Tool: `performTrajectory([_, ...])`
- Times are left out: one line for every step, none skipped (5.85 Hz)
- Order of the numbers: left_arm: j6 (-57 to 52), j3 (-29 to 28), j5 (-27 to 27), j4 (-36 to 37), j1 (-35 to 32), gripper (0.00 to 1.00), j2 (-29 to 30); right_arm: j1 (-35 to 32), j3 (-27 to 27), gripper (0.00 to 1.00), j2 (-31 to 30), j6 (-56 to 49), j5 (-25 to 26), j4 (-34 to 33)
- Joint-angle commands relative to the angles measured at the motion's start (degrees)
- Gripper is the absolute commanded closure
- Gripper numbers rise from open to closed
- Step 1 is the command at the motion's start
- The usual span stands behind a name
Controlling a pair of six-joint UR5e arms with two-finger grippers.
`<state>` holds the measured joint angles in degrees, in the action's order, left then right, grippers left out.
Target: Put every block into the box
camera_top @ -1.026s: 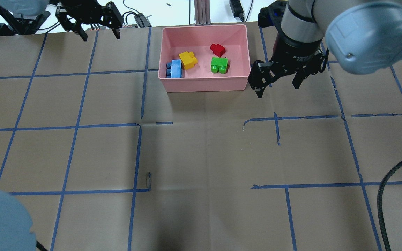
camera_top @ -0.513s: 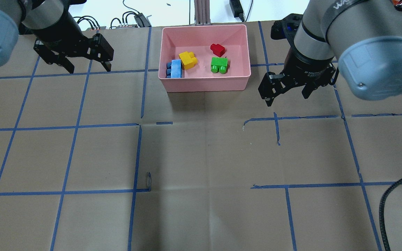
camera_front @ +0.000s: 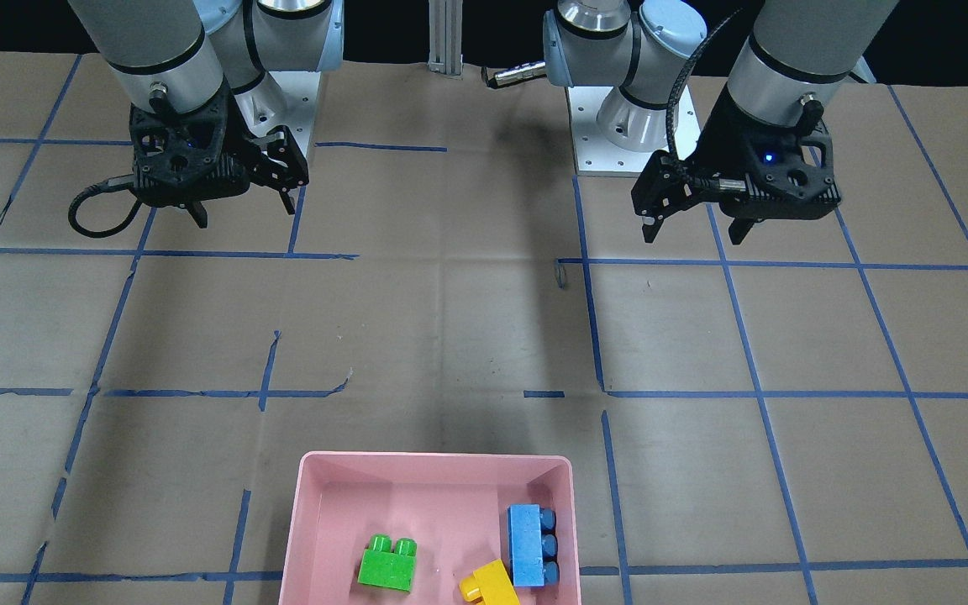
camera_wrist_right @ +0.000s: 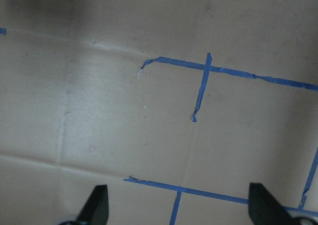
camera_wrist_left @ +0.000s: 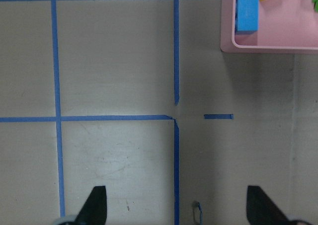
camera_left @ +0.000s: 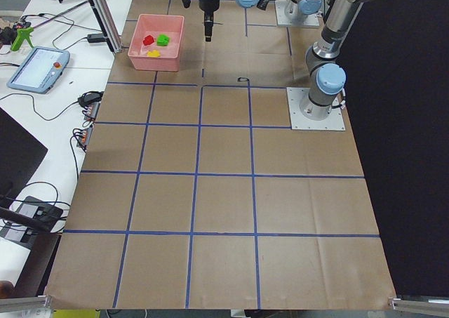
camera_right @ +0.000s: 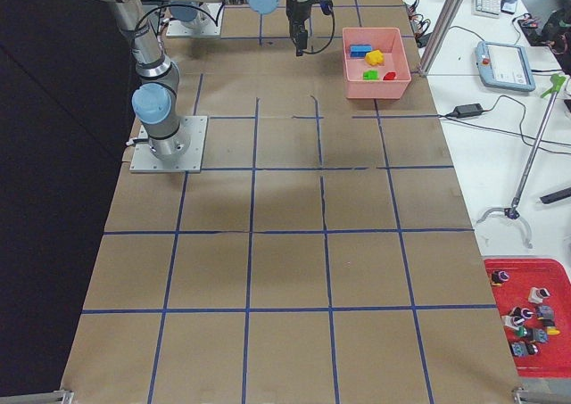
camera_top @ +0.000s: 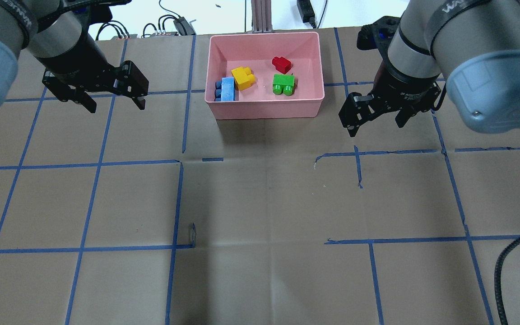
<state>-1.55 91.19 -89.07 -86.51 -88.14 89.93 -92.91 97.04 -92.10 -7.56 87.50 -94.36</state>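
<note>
The pale pink box (camera_top: 264, 110) stands at the table's far middle. In it lie the blue block (camera_top: 227, 89), the yellow block (camera_top: 243, 77), the green block (camera_top: 284, 84) and the small red block (camera_top: 281, 64). My left gripper (camera_top: 116, 106) is open and empty above the table, left of the box. My right gripper (camera_top: 376, 127) is open and empty, right of the box and a little nearer. In the left wrist view the gripper (camera_wrist_left: 177, 207) is open, with the box corner (camera_wrist_left: 258, 47) and the blue block (camera_wrist_left: 247, 9) at top right. In the right wrist view the gripper (camera_wrist_right: 180, 207) is open over bare paper.
Brown paper with a blue tape grid covers the table. A curled end of blue tape sticks up left of centre. An aluminium post (camera_top: 260, 16) and cables stand behind the box. A black cable (camera_top: 501, 271) hangs at the near right.
My left gripper has moved from the far edge toward the near side, staying open. My right gripper has drifted slightly right and nearer. The blocks and box have not moved.
</note>
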Motion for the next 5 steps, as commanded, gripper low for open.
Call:
performTrajectory([1.72, -0.13, -0.4, -0.15, -2.29, 0.0, 0.42, 0.98, -0.09, 0.0, -0.01, -0.09, -0.05, 0.15])
performTrajectory([1.2, -0.48, -0.41, -0.15, -2.3, 0.0, 0.25, 0.89, 0.08, 0.0, 0.08, 0.0, -0.22, 0.06])
performTrajectory([0.59, -0.66, -0.41, -0.24, -1.95, 0.0, 0.25, 0.89, 0.08, 0.0, -0.01, 0.0, -0.13, 0.06])
performTrajectory([-1.33, -0.57, -0.49, -0.06, -1.86, 0.0, 0.25, 0.98, 0.08, 0.0, 0.08, 0.0, -0.13, 0.06])
performTrajectory([-2.31, -0.48, -0.58, 0.11, -1.77, 0.0, 0.16, 0.98, 0.08, 0.0, 0.17, 0.0, -0.13, 0.06])
